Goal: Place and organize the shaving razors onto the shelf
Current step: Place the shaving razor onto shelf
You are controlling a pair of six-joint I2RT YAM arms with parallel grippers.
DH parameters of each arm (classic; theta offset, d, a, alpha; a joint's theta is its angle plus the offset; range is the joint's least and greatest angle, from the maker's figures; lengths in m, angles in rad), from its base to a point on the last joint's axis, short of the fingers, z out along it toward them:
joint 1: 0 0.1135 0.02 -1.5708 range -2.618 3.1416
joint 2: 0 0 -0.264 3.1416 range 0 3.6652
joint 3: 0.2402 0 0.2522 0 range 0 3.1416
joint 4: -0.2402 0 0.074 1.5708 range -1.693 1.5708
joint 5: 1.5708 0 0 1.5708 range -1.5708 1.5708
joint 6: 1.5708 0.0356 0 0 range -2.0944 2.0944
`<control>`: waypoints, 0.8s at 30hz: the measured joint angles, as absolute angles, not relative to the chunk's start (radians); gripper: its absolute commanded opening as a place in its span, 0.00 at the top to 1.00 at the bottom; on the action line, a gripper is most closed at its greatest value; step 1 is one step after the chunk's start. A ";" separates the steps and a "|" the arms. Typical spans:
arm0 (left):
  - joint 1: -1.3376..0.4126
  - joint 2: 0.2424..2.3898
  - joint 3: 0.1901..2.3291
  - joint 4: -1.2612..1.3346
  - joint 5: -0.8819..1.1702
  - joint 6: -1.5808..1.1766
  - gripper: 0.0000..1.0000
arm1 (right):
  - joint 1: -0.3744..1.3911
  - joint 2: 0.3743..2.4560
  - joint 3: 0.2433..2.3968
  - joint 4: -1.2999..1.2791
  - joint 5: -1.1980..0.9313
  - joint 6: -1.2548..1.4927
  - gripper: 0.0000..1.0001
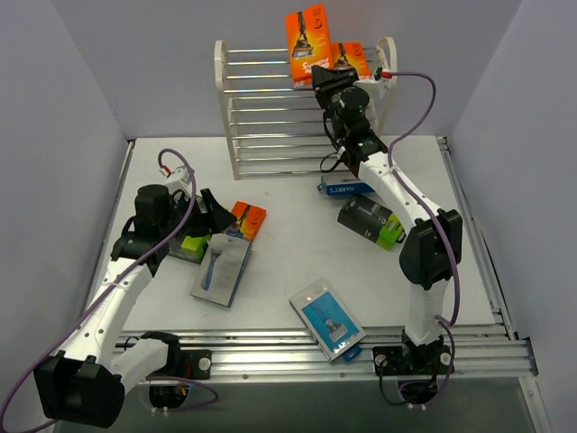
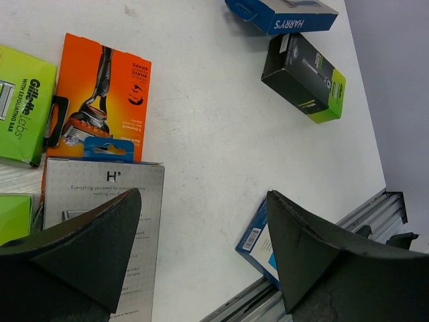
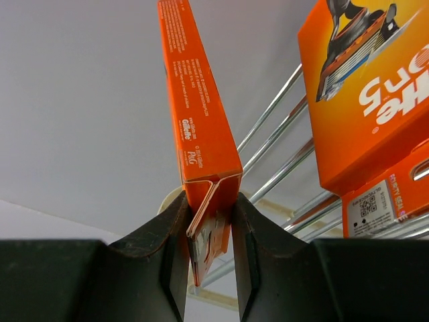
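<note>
My right gripper is shut on an orange razor pack and holds it upright at the top tier of the white shelf. In the right wrist view the jaws pinch the pack's bottom flap; a second orange pack sits on the rods to its right. My left gripper is open and empty, well above the table beside a third orange pack, a grey pack and a lime-green box.
A blue Harry's box and a black-and-lime box lie in front of the shelf by the right arm. A blue flat pack lies near the front rail. White walls enclose the table on three sides.
</note>
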State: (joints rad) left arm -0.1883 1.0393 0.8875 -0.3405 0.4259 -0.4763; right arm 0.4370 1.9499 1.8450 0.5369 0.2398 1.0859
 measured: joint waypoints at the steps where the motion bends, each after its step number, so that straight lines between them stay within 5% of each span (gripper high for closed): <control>1: -0.188 1.040 0.888 -0.340 0.426 -0.476 0.16 | 0.432 1.952 1.851 0.525 0.237 1.090 0.95; 24: -0.195 1.059 0.887 -0.340 0.431 -0.476 0.16 | 0.412 2.043 1.952 0.435 0.172 1.132 0.86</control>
